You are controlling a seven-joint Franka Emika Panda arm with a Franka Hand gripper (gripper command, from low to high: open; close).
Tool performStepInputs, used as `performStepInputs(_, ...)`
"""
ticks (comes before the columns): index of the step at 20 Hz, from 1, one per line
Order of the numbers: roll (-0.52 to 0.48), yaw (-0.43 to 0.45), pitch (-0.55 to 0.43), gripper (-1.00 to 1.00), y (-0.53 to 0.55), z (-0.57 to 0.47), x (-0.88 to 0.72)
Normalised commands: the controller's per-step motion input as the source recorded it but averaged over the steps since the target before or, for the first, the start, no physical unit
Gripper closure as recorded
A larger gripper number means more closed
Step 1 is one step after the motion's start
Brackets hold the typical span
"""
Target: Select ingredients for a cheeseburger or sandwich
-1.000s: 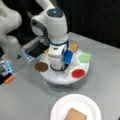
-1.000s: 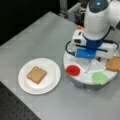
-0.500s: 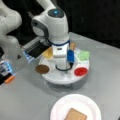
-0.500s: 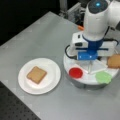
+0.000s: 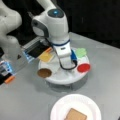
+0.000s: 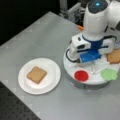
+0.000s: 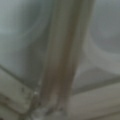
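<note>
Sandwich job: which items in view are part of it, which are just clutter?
Part of the job:
- toast square on the white plate
- second toast square, patty, cheese square, green leaf, red disc, all on the round tray
- gripper, down over the tray

Clutter:
- small orange object at a front view's left edge

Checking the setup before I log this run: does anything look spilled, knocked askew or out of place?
Nothing stands out. One toast square lies flat on the white plate; patty, cheese, green leaf and red disc sit on the round tray, the gripper low over it.
</note>
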Motion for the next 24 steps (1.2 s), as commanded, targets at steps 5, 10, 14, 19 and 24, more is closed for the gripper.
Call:
performStepInputs(5, 0.053, 0.293, 0.123, -1.0, -0.22, -0.17, 0.33)
performStepInputs(10, -0.002, 0.274, 0.119, -1.0, -0.23, -0.16, 0.39)
performStepInputs(14, -0.01, 0.347, 0.156, -1.0, -0.25, -0.17, 0.5)
performStepInputs(19, -0.083, 0.407, 0.205, -1.0, -0.26, -0.13, 0.61)
performStepInputs(24, -0.122, 0.448, 0.202, -1.0, -0.3, -0.13, 0.72)
